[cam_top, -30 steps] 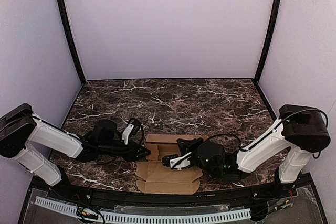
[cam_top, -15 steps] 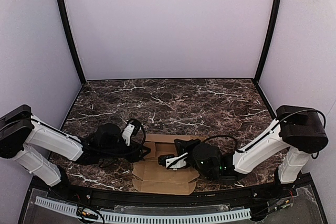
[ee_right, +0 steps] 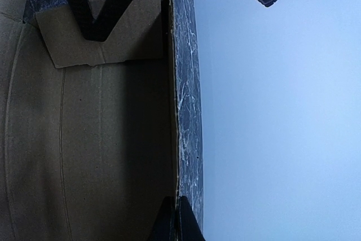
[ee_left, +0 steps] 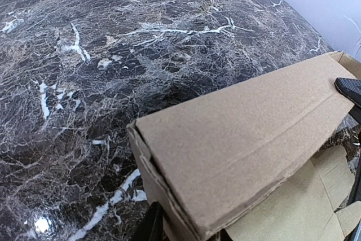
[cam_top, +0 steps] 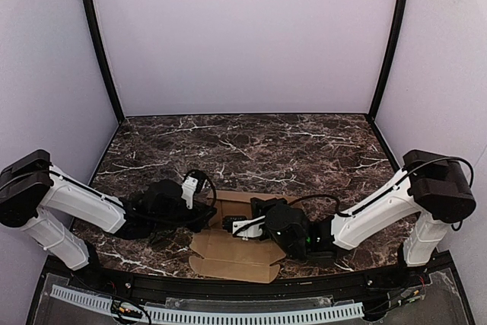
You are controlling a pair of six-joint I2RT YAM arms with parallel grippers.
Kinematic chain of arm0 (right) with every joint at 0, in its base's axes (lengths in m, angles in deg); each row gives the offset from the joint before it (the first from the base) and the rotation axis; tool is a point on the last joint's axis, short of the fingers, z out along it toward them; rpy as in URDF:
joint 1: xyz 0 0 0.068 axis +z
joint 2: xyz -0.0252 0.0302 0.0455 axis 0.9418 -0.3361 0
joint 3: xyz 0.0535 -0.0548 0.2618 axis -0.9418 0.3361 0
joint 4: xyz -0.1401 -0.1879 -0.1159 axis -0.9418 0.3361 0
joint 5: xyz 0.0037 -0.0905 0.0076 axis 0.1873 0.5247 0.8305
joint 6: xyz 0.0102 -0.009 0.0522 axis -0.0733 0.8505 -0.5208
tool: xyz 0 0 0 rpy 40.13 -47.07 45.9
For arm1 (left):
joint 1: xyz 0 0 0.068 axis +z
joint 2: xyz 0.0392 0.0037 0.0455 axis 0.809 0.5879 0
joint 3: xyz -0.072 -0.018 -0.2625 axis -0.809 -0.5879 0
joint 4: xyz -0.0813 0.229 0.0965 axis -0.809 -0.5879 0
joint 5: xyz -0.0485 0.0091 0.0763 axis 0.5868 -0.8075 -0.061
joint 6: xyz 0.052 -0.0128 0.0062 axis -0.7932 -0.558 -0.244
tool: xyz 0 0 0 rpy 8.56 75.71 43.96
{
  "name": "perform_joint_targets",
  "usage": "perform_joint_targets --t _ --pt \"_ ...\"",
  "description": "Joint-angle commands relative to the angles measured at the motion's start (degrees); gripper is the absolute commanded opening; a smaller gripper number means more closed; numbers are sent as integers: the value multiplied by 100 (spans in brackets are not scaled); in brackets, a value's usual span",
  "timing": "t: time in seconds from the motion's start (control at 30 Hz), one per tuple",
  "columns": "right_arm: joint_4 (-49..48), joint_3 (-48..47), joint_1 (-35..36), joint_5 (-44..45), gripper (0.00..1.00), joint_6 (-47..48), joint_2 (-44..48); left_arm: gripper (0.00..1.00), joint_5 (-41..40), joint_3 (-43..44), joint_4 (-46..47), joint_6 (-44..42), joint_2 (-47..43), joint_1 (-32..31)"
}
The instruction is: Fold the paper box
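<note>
The paper box (cam_top: 236,253) is a plain brown creased blank lying at the table's near middle, with its far panel raised. My left gripper (cam_top: 211,215) is closing on the raised panel's left corner. In the left wrist view the panel (ee_left: 242,139) fills the lower right, with my gripper (ee_left: 186,231) closing on its corner. My right gripper (cam_top: 230,226) is shut on the same panel's edge. In the right wrist view its fingers (ee_right: 176,221) pinch the thin cardboard wall (ee_right: 90,150). The left gripper's black fingers (ee_right: 101,9) are closing on the end flap there.
The dark marble table (cam_top: 251,150) stretches back to pale purple walls with black corner posts (cam_top: 99,43). A black rail (cam_top: 228,291) runs along the near edge just below the box. Both arms lie low, close together over the blank.
The right gripper has moved left and closer to the left one. The box has slid left with it, and its near edge has shifted left.
</note>
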Motion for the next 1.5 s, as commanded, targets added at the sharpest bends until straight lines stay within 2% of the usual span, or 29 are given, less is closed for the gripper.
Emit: perform_joint_targets --t 0.0,0.23,0.33,0.6,0.8,1.0,1.17,1.4,1.47 --pt "468 -326 108 -8 0 -589 -61 19 40 260 -66 8 50 -133" --pt "1143 -622 127 -46 2 -1186 82 4 -5 375 -147 -79 43 -152" --pt "1578 -723 132 -265 15 -1617 270 1 -27 422 -209 -139 29 -145" --pt "2308 -705 126 -1408 48 -2672 1269 0 -134 534 -327 -367 15 -146" --pt "2637 -567 64 -2042 61 -3173 2152 0 -240 703 -468 -680 16 -149" --pt "3335 -692 -244 -2646 63 -3890 2905 0 -211 826 -367 -1256 44 -146" --pt "3725 -732 -775 -3144 63 -4584 3314 1 322 750 426 -2080 205 -148" --pt "4159 -1029 -1483 -3919 58 -5685 2979 0 1267 749 1498 -2813 737 -151" --pt "4190 -1114 -1774 -4358 49 -5990 2832 0 1401 823 1564 -2901 895 -149"
